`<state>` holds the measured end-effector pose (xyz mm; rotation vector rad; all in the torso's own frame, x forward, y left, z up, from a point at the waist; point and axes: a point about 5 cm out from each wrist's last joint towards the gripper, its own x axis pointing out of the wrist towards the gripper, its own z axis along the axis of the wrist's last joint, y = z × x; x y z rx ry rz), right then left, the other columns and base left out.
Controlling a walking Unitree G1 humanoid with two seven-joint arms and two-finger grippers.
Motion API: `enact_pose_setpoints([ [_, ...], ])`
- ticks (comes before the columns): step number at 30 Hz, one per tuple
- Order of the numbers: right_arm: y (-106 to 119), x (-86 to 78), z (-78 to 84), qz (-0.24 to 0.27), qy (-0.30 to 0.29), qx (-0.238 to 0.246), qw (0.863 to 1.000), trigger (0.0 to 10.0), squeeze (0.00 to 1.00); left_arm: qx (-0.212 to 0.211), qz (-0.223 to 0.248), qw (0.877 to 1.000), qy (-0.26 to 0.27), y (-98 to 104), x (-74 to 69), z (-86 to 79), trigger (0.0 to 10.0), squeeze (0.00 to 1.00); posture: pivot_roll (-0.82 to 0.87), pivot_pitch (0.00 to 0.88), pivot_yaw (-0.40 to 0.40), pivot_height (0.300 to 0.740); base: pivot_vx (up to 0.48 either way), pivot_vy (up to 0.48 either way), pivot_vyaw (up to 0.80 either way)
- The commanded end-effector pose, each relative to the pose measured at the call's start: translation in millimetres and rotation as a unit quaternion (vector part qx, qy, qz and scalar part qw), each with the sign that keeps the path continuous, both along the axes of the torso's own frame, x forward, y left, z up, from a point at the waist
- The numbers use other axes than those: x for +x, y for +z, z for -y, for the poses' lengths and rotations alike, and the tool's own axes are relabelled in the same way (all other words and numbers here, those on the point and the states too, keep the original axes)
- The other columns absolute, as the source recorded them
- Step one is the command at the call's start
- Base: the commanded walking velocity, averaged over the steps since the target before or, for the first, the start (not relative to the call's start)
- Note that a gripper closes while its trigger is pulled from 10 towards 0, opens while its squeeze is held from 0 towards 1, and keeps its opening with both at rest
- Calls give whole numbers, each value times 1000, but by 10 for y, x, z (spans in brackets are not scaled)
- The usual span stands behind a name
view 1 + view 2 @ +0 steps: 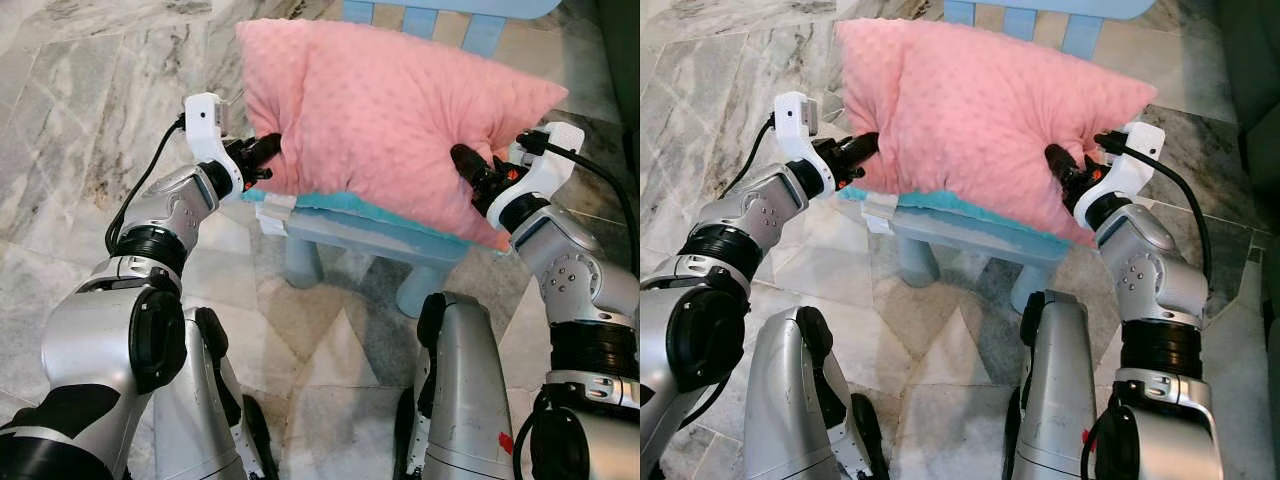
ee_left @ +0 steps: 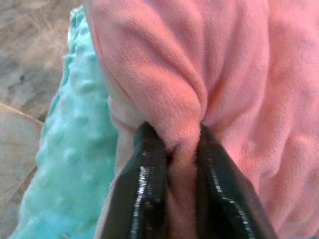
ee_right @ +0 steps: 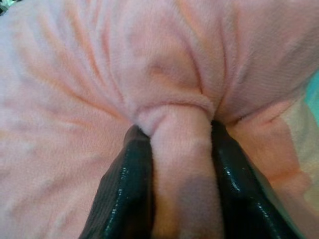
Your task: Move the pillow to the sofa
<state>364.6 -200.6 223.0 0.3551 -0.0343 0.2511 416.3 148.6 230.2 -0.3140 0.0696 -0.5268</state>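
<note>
While the plump pink dimpled-plush pillow (image 1: 385, 120) is pinched at its left edge by the left gripper (image 1: 266, 152) and at its right by the right gripper (image 1: 470, 167), it is held over the pale blue wooden chair (image 1: 375, 240); lifting clear and carrying toward the sofa is judged next.

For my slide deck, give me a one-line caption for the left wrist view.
Left hand pinching a fold of the pink pillow, teal cushion alongside.

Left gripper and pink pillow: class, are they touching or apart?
Touching. In the left wrist view the left gripper has its jaws pinched on a fold of the pink pillow, fabric bunched between them.
</note>
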Motion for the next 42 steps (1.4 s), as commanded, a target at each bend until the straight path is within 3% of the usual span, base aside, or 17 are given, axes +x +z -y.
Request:
enact_pose_setpoints([
  [1, -160, -24, -82, -29, 12, -4, 999, 0, 0, 12, 7, 1000, 10, -5, -5, -66, 0, 0, -79, 346, 77, 403, 0, 0, 0],
  [13, -93, -57, -153, 9, 3, 0, 1000, 0, 0, 24, 67, 996, 49, 131, 7, -144, 0, 0, -77, 336, 85, 403, 0, 0, 0],
  [17, -94, -113, -197, 24, -6, -34, 999, 0, 0, 28, 104, 992, 73, 196, -10, -231, 0, 0, -78, 324, 81, 403, 0, 0, 0],
  [22, -120, -229, -300, 44, -27, -30, 998, 0, 0, 46, 158, 981, 101, 214, -79, -332, 0, 0, -78, 289, 72, 403, 0, 0, 0],
  [26, -192, -376, -571, 62, 17, -49, 997, 0, 0, 69, 182, 972, 130, 79, -208, -432, 0, 0, -85, 239, 72, 403, 0, 0, 0],
  [30, -243, -377, -770, 67, 17, -39, 997, 0, 0, 57, 169, 971, 159, -173, -355, -466, 0, 0, -101, 142, 75, 403, 0, 0, 0],
  [33, -236, -387, -813, 72, 17, -40, 996, 0, 0, 57, 172, 969, 168, -228, -397, -460, 0, 0, -109, 118, 74, 403, 0, 0, 0],
  [36, -187, -417, -880, 101, 2, -62, 993, 0, 0, 57, 188, 960, 201, -362, -526, -410, 0, 0, -121, 58, 62, 403, 0, 0, 0],
  [37, -173, -420, -874, 109, -8, -75, 991, 3490, 0, 57, 189, 958, 208, -382, -548, -397, 0, 0, -121, 52, 61, 403, 0, 0, 0],
  [38, -173, -420, -874, 109, -8, -75, 991, 3490, 0, 57, 189, 958, 208, -382, -548, -397, 0, 0, -121, 52, 61, 403, 0, 0, 0],
  [39, -140, -448, -884, 129, -19, -100, 986, 6706, 0, 61, 194, 956, 210, -421, -609, -348, 39, 0, -124, 32, 58, 403, 0, 0, 0],
  [40, -131, -456, -884, 134, -26, -112, 984, 9608, 0, 62, 195, 956, 209, -433, -638, -320, 1373, 0, -125, 23, 57, 403, 0, 0, 0],
  [41, -130, -454, -876, 136, -39, -128, 982, 10000, 0, 67, 195, 957, 205, -450, -663, -283, 3529, 0, -127, 13, 57, 403, 0, 0, 0],
  [42, -134, -434, -853, 137, -57, -148, 978, 10000, 0, 74, 193, 958, 198, -477, -674, -230, 8078, 0, -128, 0, 56, 403, 0, 0, 0],
])
